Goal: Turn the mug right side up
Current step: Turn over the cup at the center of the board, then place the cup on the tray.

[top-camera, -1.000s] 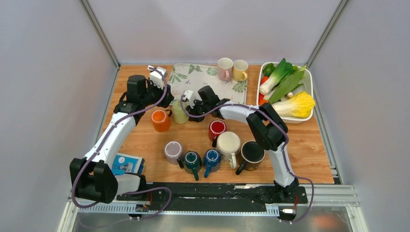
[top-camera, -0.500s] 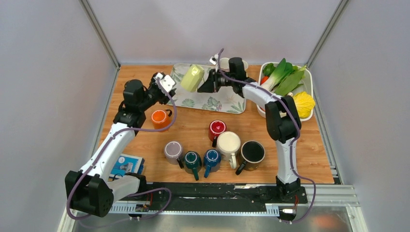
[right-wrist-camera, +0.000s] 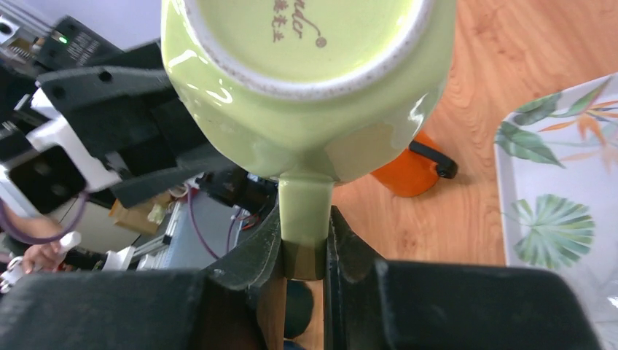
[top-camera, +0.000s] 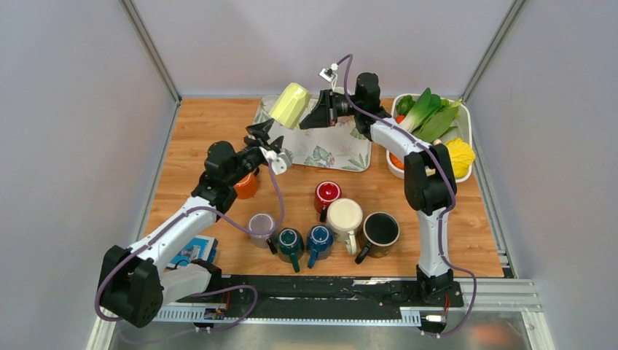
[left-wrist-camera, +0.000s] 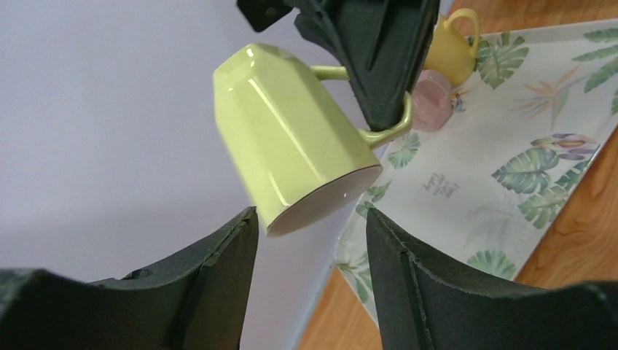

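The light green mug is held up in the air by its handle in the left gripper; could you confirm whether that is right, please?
Not quite: it is the right gripper that clamps the handle of the light green mug and holds it up in the air, as the right wrist view shows. The left gripper is open and holds nothing.

The white-and-black right arm [top-camera: 423, 182] stretched far forward and high, its forearm bent leftward. Its black two-finger right gripper [right-wrist-camera: 302, 251] was clamped on the handle of a pale green ceramic mug [right-wrist-camera: 291, 87] held in the air. The white-and-black left arm [top-camera: 175, 224] reached toward the middle, wrist tilted upward, and the black left gripper [left-wrist-camera: 310, 222] had its jaws spread wide, gripping nothing.
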{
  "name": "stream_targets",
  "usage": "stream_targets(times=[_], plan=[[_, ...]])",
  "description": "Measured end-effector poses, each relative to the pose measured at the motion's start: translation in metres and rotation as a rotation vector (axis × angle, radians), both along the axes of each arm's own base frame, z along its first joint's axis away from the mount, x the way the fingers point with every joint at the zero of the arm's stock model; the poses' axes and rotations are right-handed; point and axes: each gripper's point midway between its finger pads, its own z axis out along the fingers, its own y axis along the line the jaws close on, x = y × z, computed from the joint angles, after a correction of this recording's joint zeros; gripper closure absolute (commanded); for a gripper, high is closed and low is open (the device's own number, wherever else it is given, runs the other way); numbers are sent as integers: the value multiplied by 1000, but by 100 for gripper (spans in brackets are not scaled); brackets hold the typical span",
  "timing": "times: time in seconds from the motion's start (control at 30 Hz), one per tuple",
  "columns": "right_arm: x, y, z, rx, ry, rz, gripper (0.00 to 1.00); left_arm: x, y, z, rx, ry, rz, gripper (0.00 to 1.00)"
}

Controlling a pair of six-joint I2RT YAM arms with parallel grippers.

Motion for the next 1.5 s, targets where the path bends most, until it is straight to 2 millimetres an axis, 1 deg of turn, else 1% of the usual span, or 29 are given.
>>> stream_targets(times=[0.07, 0.1, 0.13, 0.2, 0.37, 0.4, 0.47, 0.5, 0.53, 0.57, 0.6, 0.63, 0.67, 0.7, 0.73, 0.8, 0.9, 0.97, 1.07, 1.1, 1.2, 1.3, 1.37, 1.43, 1.5], plan=[[-5, -1, 2, 2, 6, 28, 100, -2, -10, -9, 43, -70, -10, 36], [-9, -1, 3, 2, 15, 47, 100, -1, -14, -14, 63, -99, -8, 36], [-11, -2, 4, 1, 22, 58, 100, 2, -16, -15, 83, -141, 1, 35], [-15, -3, 3, -4, 45, 78, 100, 6, -23, -10, 107, -229, 10, 37], [-23, -7, 0, -12, 68, 122, 100, 23, -24, -1, 152, -404, 83, 41], [-25, -7, -3, -16, 78, 128, 100, 26, -24, -1, 161, -428, 97, 44], [-27, -8, -6, -22, 93, 135, 100, 31, -22, -1, 175, -464, 124, 54], [-27, -8, -7, -23, 98, 136, 100, 32, -21, -1, 182, -478, 134, 64], [-27, -8, -8, -24, 99, 136, 100, 33, -20, 0, 188, -491, 145, 69], [-28, -8, -8, -24, 99, 137, 97, 34, -19, 2, 193, -507, 156, 77], [-28, -7, -8, -25, 104, 138, 91, 34, -18, 4, 198, -520, 163, 81], [-29, -7, -8, -28, 118, 138, 81, 34, -18, 5, 207, -533, 167, 87], [-29, -7, -8, -32, 133, 140, 68, 34, -18, 5, 210, -541, 169, 89], [-30, -7, -9, -38, 153, 139, 53, 34, -18, 7, 211, -554, 173, 95], [-30, -7, -11, -42, 166, 139, 40, 34, -18, 9, 208, -563, 177, 97], [-30, -4, -13, -35, 129, 136, 33, 36, -17, 6, 204, -542, 182, 100], [-26, -4, -14, -21, 62, 108, 29, 42, -13, -11, 212, -462, 202, 100], [-20, -6, -19, -20, 37, 72, 27, 47, -10, -16, 202, -405, 221, 100], [-4, -13, -24, -30, -21, -10, 26, 60, -6, -26, 185, -246, 264, 100], [4, -17, -25, -37, -53, -47, 25, 63, -4, -28, 178, -196, 278, 100], [24, -34, -24, -80, -188, -160, 20, 72, 0, -41, 166, 25, 290, 100], [40, -55, -23, -154, -399, -264, 15, 70, 1, -46, 139, 258, 274, 100], [39, -68, -24, -207, -547, -301, 15, 65, 2, -47, 120, 374, 267, 100], [29, -78, -30, -277, -712, -305, 16, 60, 0, -52, 121, 487, 260, 100], [19, -81, -37, -345, -866, -285, 19, 58, -4, -62, 123, 590, 260, 100]])
